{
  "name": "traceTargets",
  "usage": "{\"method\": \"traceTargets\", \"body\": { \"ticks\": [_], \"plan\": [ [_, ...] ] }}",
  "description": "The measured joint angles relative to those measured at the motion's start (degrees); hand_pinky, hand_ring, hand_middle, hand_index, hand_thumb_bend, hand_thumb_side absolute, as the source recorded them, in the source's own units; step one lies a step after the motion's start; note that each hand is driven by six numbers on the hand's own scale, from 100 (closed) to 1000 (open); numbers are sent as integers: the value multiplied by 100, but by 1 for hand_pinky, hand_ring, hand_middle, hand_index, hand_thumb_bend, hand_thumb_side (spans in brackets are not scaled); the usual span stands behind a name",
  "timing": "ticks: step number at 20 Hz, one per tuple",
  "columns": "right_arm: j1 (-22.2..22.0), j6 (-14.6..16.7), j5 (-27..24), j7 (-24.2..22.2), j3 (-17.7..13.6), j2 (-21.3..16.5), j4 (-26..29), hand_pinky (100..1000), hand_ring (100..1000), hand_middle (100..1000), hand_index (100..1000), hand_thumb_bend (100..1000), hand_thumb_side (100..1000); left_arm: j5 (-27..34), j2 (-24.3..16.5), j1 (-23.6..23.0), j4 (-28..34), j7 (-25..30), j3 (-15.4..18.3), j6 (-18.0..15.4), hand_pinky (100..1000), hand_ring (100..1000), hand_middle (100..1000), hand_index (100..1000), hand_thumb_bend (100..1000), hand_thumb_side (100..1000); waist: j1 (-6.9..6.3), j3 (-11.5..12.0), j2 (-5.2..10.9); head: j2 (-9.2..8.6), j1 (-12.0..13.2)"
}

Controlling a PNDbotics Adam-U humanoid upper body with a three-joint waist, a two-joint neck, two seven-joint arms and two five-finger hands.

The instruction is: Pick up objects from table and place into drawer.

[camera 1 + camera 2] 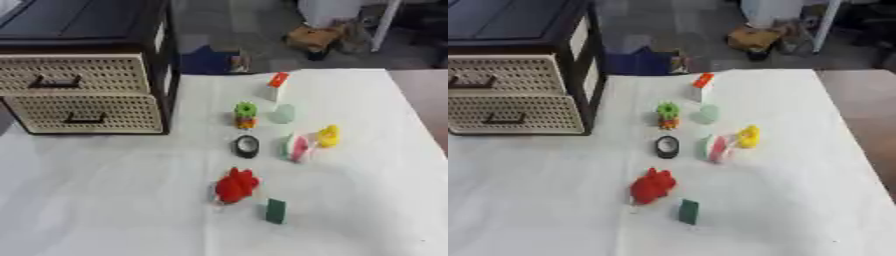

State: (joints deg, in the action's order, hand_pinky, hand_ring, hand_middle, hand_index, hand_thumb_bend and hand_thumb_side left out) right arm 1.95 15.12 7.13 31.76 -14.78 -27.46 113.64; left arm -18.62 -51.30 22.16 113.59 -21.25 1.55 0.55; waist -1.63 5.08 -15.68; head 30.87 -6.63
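Robot hands: neither shows in either view, so whether the fingers are spread or curled cannot be told.
Table (105,200): white-covered; carries everything below.
Drawer unit (83,95): far left corner of the table; two woven-front drawers, both closed, so one must be opened before anything goes in.
Red toy (235,185): middle of the table, towards the near edge.
Pink-and-green piece (297,147): right of centre, just beside the yellow toy (328,135).
White block with orange top (276,86): near the far edge.
Green-topped toy (246,114): centre.
Pale green piece (283,114): just beside it.
Black ring (247,146): centre, lying flat.
Dark green block (276,210): nearest the near edge.
Layout: objects well apart from the drawers, loosely spaced, likely for single picks.
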Motion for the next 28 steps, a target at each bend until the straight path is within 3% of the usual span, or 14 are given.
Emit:
{"method": "traceTargets", "body": {
  "ticks": [8,11,13,15,18,21,25,28],
  "plan": [
    [-6,-10,42,14,-2,-1,0,669,638,638,846,100,1000,-300,-763,212,31,614,-232,160,422,564,628,887,100,1000,-9,25,1,-19,0],
    [-6,-12,42,13,-1,-2,0,669,637,638,846,100,1000,-416,-883,327,32,845,-409,208,347,497,587,888,100,1000,-5,24,9,-18,8],
    [-6,-14,42,11,0,-3,0,669,637,638,846,100,1000,-466,-908,413,33,1005,-524,246,347,497,587,888,100,1000,-2,22,11,-18,24],
    [-5,-17,42,8,0,-3,0,669,638,639,846,100,1000,-493,-915,472,30,1166,-621,267,222,372,478,896,100,1000,-1,15,13,-20,41],
    [-3,-24,42,0,1,-7,0,669,638,638,846,100,1000,-484,-923,616,-72,1415,-836,253,104,247,379,893,100,1000,-2,1,17,-28,53],
    [-2,-36,41,-11,3,-18,0,669,638,638,846,100,1000,-373,-970,755,-259,1674,-1042,194,100,100,235,873,100,1000,-8,-4,29,-48,53],
    [-2,-44,41,-19,4,-44,0,670,637,638,846,100,1000,-237,-1012,912,-484,2023,-1202,98,100,100,111,857,100,1000,-20,-11,40,-77,51],
    [-2,-53,41,-28,7,-45,0,670,637,637,846,100,1000,-209,-1012,1041,-606,2291,-1276,33,100,100,100,846,100,1000,-32,-11,45,-78,50]
  ]
}}
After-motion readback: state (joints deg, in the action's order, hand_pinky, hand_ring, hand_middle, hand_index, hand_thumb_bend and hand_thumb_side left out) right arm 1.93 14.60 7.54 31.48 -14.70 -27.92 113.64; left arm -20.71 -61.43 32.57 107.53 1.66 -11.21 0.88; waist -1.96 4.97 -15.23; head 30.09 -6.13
